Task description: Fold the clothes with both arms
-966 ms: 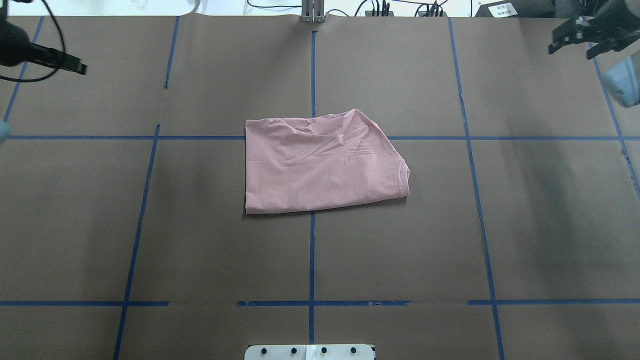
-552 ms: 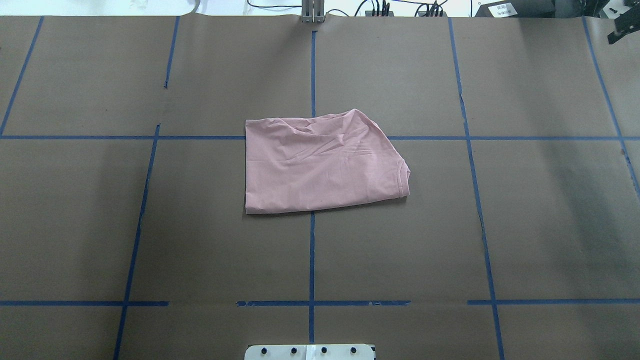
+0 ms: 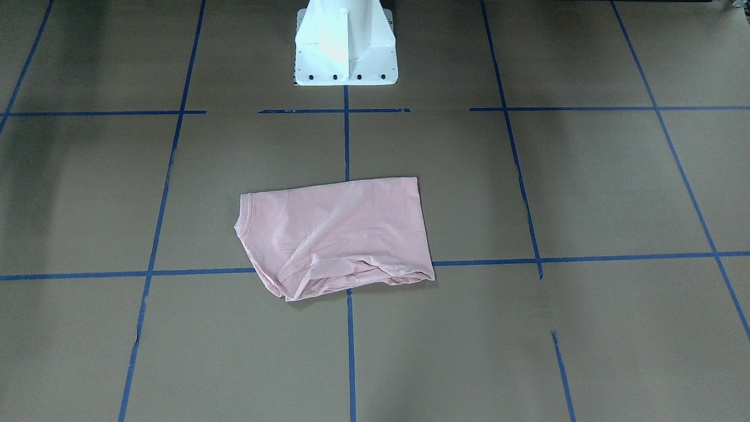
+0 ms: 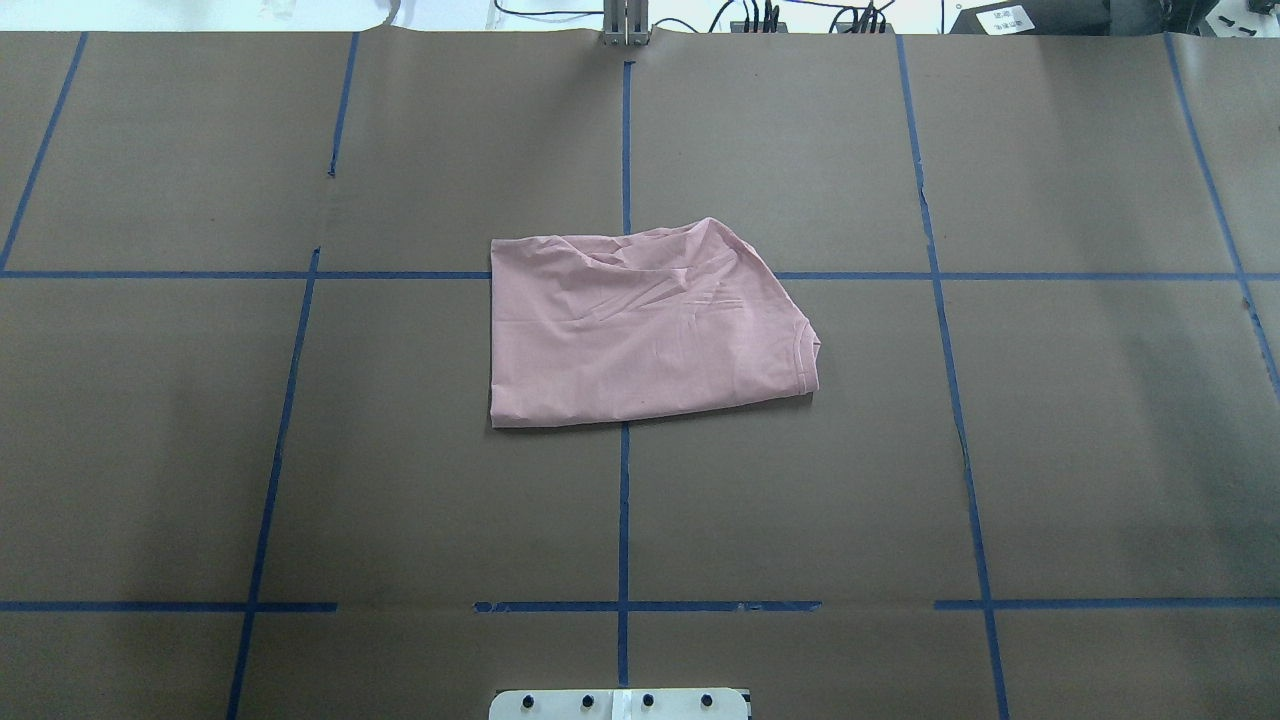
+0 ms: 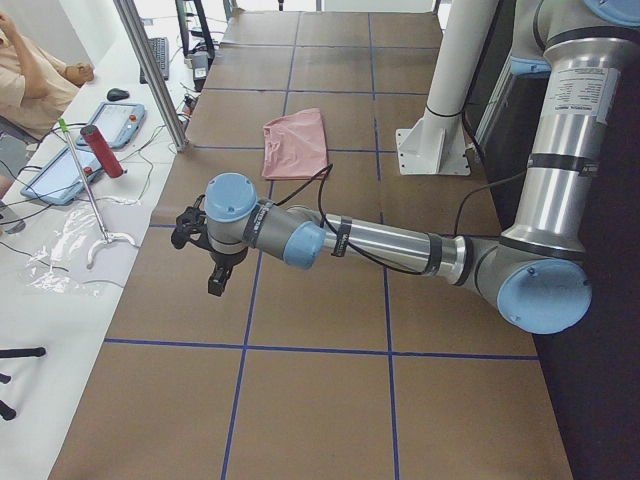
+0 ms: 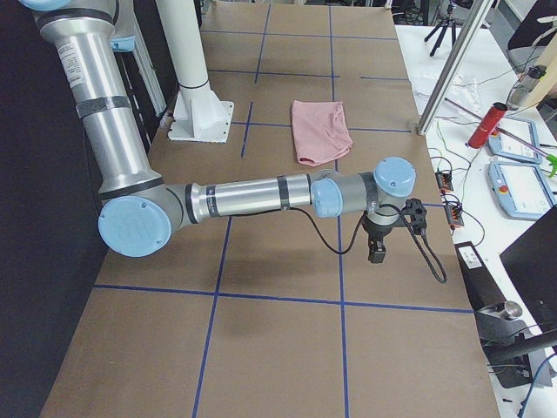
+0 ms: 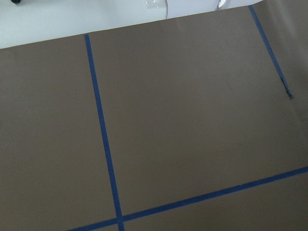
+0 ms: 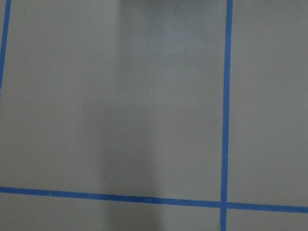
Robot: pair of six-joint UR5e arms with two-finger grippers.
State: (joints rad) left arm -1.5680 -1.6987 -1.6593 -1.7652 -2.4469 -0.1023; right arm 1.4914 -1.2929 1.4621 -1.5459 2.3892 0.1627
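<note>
The folded pink T-shirt (image 4: 640, 330) lies mid-bench (image 4: 300, 450) across a blue tape crossing (image 4: 623, 500), out from the white pedestal (image 3: 344, 53), while the left fingers (image 5: 214, 285) and right fingers (image 6: 376, 253) hang well apart from it over opposite ends, seemingly empty, and I cannot tell how far open they are.

Shirt (image 4: 640, 330): soft matt pink cloth, fine knit, creased, with a stitched hem along one edge. Counter (image 4: 400, 480): smooth matt brown paper with visible seams. The grid lines are blue tape (image 4: 624, 500) with a slight sheen. Left arm (image 5: 390, 240) and right arm (image 6: 244, 198): satin bare-metal tubes, smooth light blue plastic caps, black rubbery cables. Left hand (image 5: 215, 283) and right hand (image 6: 376, 252): matt black. Base (image 3: 344, 41): smooth white paint, semi-gloss.
</note>
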